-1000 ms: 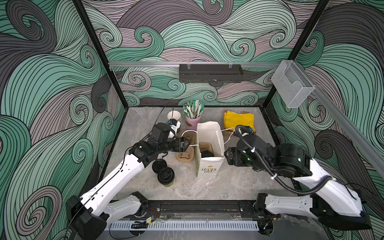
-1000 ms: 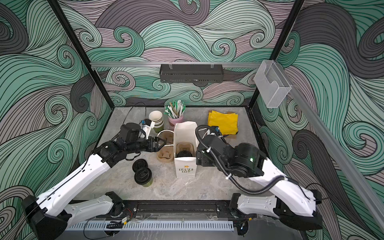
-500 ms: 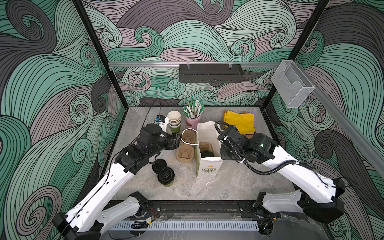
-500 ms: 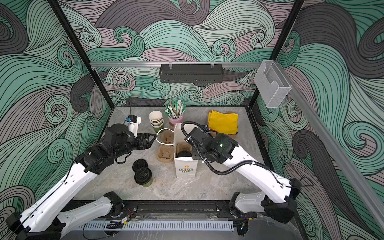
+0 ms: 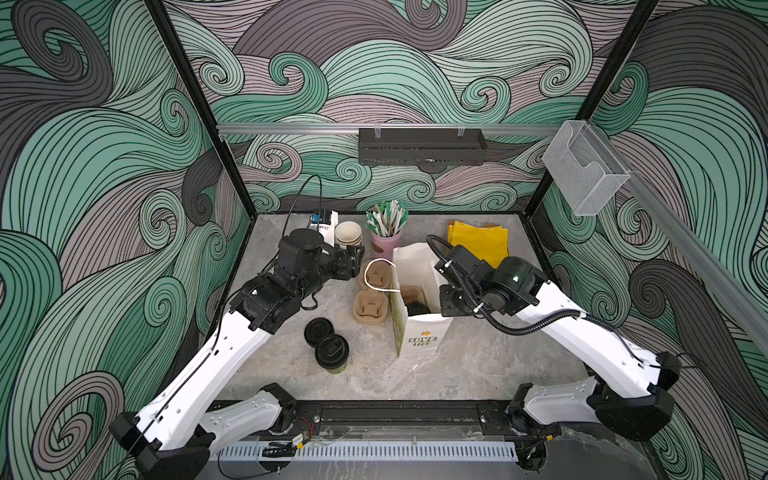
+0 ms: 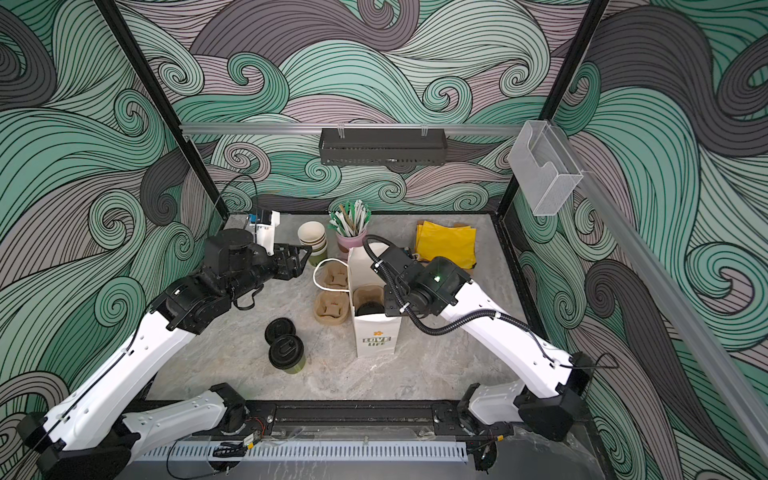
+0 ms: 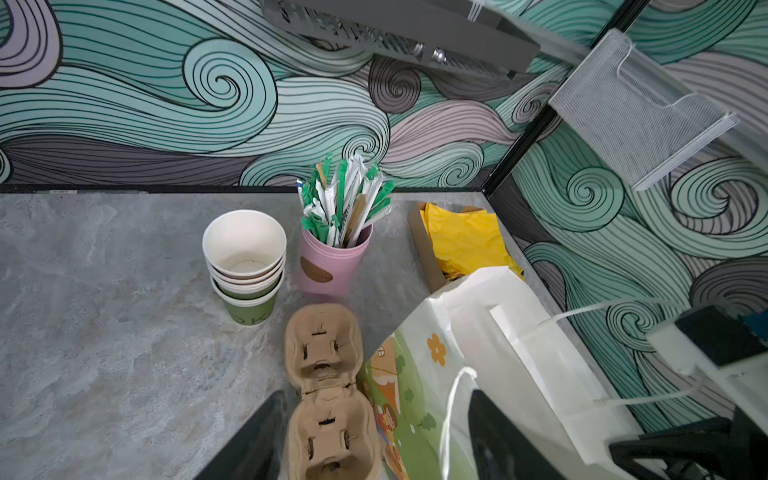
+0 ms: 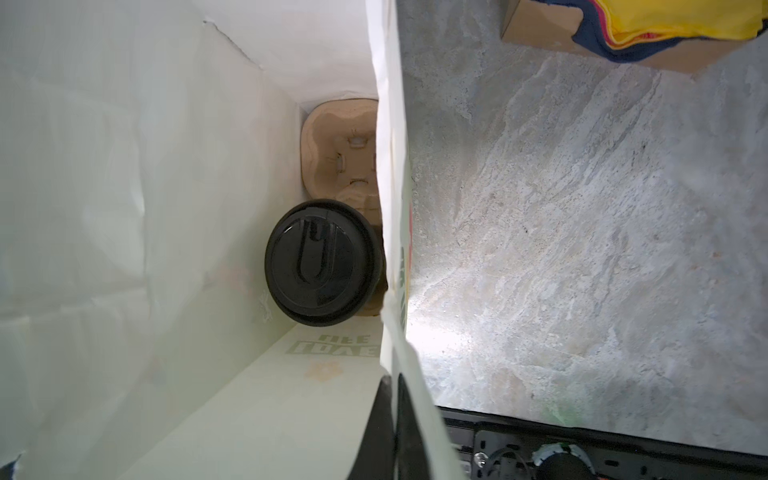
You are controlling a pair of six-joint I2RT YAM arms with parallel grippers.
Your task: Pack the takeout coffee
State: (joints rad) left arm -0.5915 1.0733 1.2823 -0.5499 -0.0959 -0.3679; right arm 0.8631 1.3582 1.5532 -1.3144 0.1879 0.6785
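One takeout coffee cup with a black sip lid (image 8: 322, 262) stands inside the white paper bag (image 5: 422, 332), in a brown carrier (image 8: 340, 153). A second olive-green lidded cup (image 5: 331, 353) stands on the table left of the bag. My right gripper (image 8: 392, 399) is shut on the bag's right wall at its rim, also seen in a top view (image 5: 441, 300). My left gripper (image 7: 374, 440) is open and empty above the brown carriers (image 7: 328, 415) left of the bag, in both top views (image 5: 354, 259) (image 6: 300, 258).
A black lid (image 5: 318, 331) lies just behind the table cup. A stack of open paper cups (image 7: 245, 266) and a pink cup of straws (image 7: 336, 266) stand at the back. Yellow napkins (image 5: 478, 243) lie at the back right. The bag's white handle (image 5: 376, 274) loops over the carriers.
My right gripper has closed from wide open onto the bag's right wall. The left gripper has drawn back from the carriers toward the rear left, still open.
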